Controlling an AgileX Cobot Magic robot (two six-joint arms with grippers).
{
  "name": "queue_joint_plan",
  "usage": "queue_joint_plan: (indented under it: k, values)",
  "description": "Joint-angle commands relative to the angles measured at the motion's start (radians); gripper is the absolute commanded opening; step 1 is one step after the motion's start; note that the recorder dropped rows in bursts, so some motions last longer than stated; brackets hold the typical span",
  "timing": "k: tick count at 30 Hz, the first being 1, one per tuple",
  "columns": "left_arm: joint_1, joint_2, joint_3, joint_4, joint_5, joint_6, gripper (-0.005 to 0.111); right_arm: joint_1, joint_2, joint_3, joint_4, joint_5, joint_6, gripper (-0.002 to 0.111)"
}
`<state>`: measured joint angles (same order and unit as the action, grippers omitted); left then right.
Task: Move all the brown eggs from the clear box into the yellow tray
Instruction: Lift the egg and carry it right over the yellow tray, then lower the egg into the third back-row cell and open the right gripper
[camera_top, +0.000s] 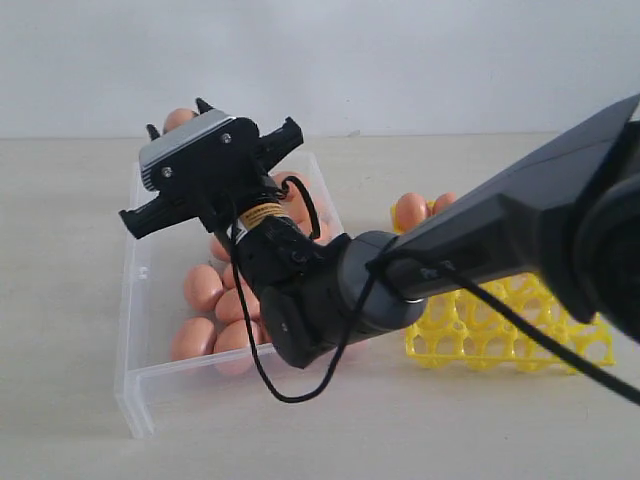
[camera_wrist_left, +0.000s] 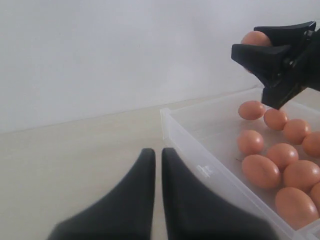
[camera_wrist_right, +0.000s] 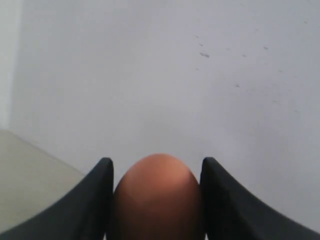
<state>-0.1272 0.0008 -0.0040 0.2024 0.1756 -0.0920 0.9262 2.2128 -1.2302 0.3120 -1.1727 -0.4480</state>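
Brown oval egg (camera_wrist_right: 157, 200), pinched by its sides in the part-open jaws of the right gripper (camera_top: 178, 117) above the far end of the clear plastic box (camera_top: 150, 395): a slip on the carry right to the yellow lattice tray (camera_top: 500, 345) could crack it on the eggs (camera_top: 203, 287) below.

I work at what looks like a robot test bench in a lab: a plain pale table (camera_top: 70, 330) against a blank white wall (camera_top: 420, 60), my black arm (camera_top: 520, 220) trailing a loose cable (camera_top: 300, 395), and a clear box (camera_top: 190, 385) of eggs (camera_top: 203, 287) set beside a yellow tray (camera_top: 480, 345).
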Motion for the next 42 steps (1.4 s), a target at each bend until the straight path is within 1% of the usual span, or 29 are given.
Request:
queue_joint_plan:
  k: [1, 4, 8, 11, 13, 21, 25, 32, 36, 42]
  values:
    - [-0.006, -0.001, 0.004, -0.002, -0.003, -0.005, 0.004, -0.041, -0.112, 0.13, -0.22, -0.005, 0.244, 0.0]
    - [-0.006, -0.001, 0.004, -0.002, -0.003, -0.005, 0.004, -0.111, -0.172, 0.225, -0.357, -0.048, 0.441, 0.0]
    - [-0.006, -0.001, 0.004, -0.002, -0.003, -0.005, 0.004, -0.254, -0.228, 0.338, -0.598, -0.048, 0.664, 0.0]
    - [-0.006, -0.001, 0.004, -0.002, -0.003, -0.005, 0.004, -0.361, -0.261, 0.392, -0.803, -0.048, 0.749, 0.0]
    - [-0.006, -0.001, 0.004, -0.002, -0.003, -0.005, 0.004, -0.432, -0.278, 0.421, -0.886, -0.048, 0.809, 0.0]
    - [-0.006, -0.001, 0.004, -0.002, -0.003, -0.005, 0.004, -0.663, -0.35, 0.591, -0.906, -0.048, 0.801, 0.0]
    - [-0.006, -0.001, 0.004, -0.002, -0.003, -0.005, 0.004, -0.769, -0.355, 0.632, -0.906, -0.048, 0.778, 0.0]
    - [-0.006, -0.001, 0.004, -0.002, -0.003, -0.005, 0.004, -0.922, -0.331, 0.632, -0.893, -0.048, 0.924, 0.0]
    - [-0.006, -0.001, 0.004, -0.002, -0.003, -0.005, 0.004, -0.966, -0.283, 0.632, -0.898, -0.048, 0.944, 0.0]
    - [-0.006, -0.001, 0.004, -0.002, -0.003, -0.005, 0.004, -0.966, -0.185, 0.609, -0.88, -0.048, 0.933, 0.0]
